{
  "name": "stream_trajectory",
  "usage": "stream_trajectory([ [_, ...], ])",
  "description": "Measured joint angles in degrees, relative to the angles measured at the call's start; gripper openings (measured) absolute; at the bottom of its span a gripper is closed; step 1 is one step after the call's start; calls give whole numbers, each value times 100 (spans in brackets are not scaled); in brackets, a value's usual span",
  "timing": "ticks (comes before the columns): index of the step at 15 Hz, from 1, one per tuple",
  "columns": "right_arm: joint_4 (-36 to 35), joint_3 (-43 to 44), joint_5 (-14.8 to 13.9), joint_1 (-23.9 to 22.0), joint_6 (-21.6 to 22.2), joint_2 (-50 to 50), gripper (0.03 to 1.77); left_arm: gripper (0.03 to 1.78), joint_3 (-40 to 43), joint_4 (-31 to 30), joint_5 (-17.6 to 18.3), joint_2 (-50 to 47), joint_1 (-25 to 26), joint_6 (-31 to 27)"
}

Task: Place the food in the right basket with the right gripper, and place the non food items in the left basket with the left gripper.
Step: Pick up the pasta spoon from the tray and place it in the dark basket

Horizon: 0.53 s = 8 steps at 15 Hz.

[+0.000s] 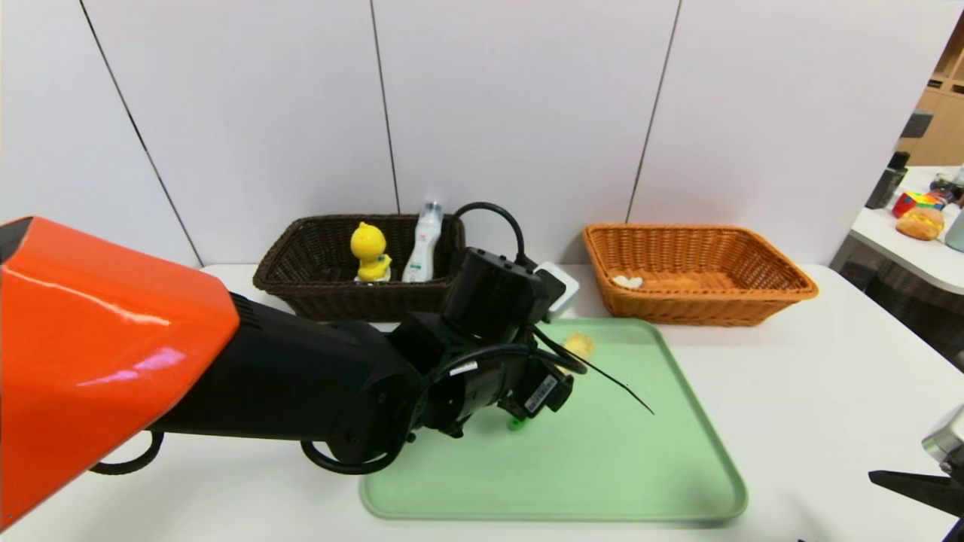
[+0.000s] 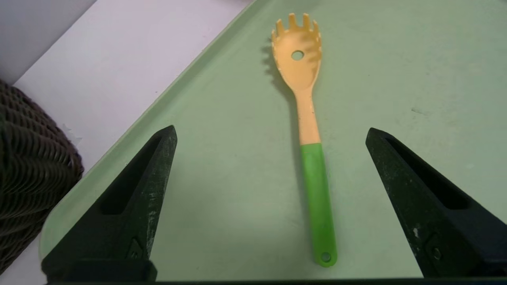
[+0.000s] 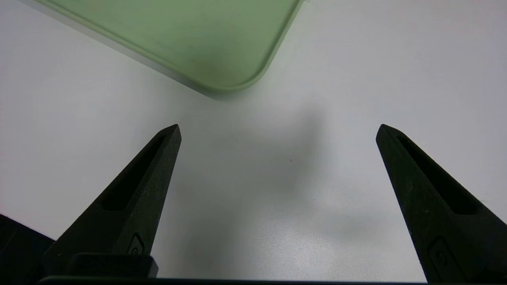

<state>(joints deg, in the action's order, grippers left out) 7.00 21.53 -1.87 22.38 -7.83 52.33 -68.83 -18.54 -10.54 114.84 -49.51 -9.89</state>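
In the head view, the smooth pale-green rounded-corner tray (image 1: 625,452) is the landmark. Behind its left part sits a dark-brown woven basket (image 1: 361,306) holding a glossy yellow figurine (image 1: 368,248) and a white bottle (image 1: 425,245); behind its right part, an orange-brown woven basket (image 1: 700,307) with a small white piece (image 1: 627,281) inside. The black left gripper is over the tray; the black right gripper (image 1: 922,493) is parked beside its near right corner, fingers spread.

In the left wrist view, the left gripper (image 2: 271,132) is wide open above a slim pasta fork (image 2: 311,138) lying flat on the tray: pale-orange toothed head with a round hole, smooth green handle.

In the right wrist view, the right gripper's open fingers (image 3: 158,174) face plain white tabletop (image 3: 277,190) beside the tray.
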Motion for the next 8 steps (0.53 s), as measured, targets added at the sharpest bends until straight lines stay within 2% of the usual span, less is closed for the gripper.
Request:
stream_trajectory([
  [8,7,5,2,0,-11,-52,170,169,-536,518,-1,305,-123,262],
])
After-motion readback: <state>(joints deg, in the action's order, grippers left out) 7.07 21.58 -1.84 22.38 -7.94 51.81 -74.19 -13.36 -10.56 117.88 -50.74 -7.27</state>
